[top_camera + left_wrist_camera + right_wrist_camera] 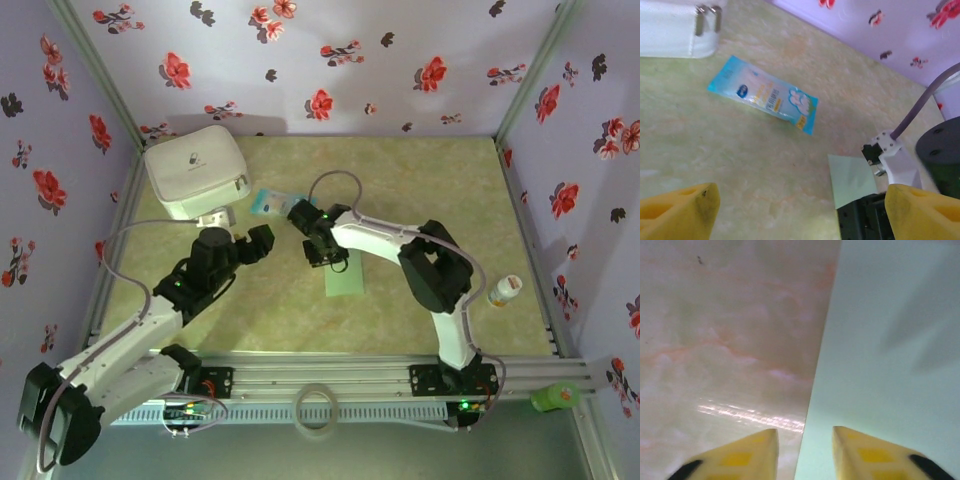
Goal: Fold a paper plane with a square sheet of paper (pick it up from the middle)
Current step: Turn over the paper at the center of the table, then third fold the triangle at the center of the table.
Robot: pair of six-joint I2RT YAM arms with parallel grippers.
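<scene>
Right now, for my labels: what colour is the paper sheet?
The paper sheet is pale mint green, clearest in the right wrist view.

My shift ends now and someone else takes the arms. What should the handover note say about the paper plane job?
Left gripper: open, empty, hovering left of the square sheet of paper.
Right gripper: open, empty, low over that sheet's edge, one fingertip on each side of it.
Sheet: flat on the table, mid-workspace; looks rectangular from above, possibly folded once.
Done: no dart shape yet.
Left: nearly all the folding.
</scene>
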